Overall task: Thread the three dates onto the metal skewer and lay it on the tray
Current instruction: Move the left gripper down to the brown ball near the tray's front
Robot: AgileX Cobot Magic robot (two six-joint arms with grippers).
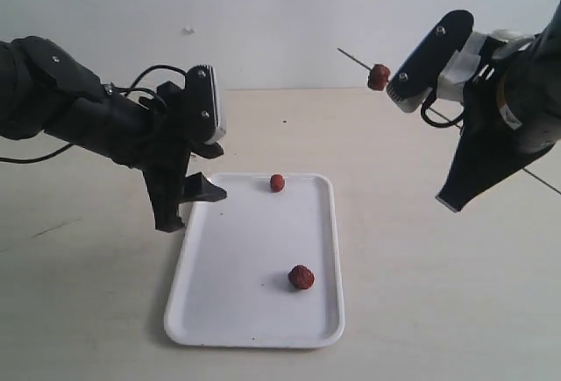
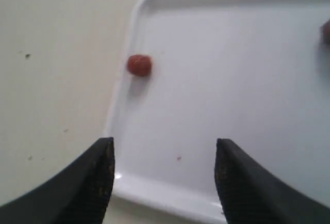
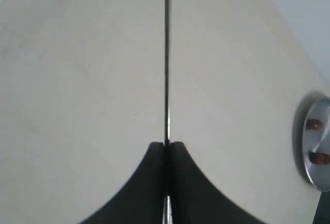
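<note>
The white tray (image 1: 245, 258) lies in the middle of the table. Two loose dates rest on it: one near its far rim (image 1: 277, 183), one nearer the front (image 1: 301, 277). A third date (image 1: 379, 76) is threaded on the metal skewer (image 1: 355, 59), close to its raised tip. My right gripper (image 1: 451, 199) is shut on the skewer and holds it slanted in the air at the right. The right wrist view shows the jaws (image 3: 166, 145) pressed together on the thin rod (image 3: 166, 54). My left gripper (image 2: 164, 149) is open and empty over the tray's far left corner (image 2: 216, 95), a short way from the date (image 2: 139, 65).
A shiny round metal object (image 3: 315, 147) sits on the beige table in the right wrist view. The second tray date shows at the frame edge (image 2: 326, 32) in the left wrist view. Bare tabletop (image 1: 421, 293) surrounds the tray.
</note>
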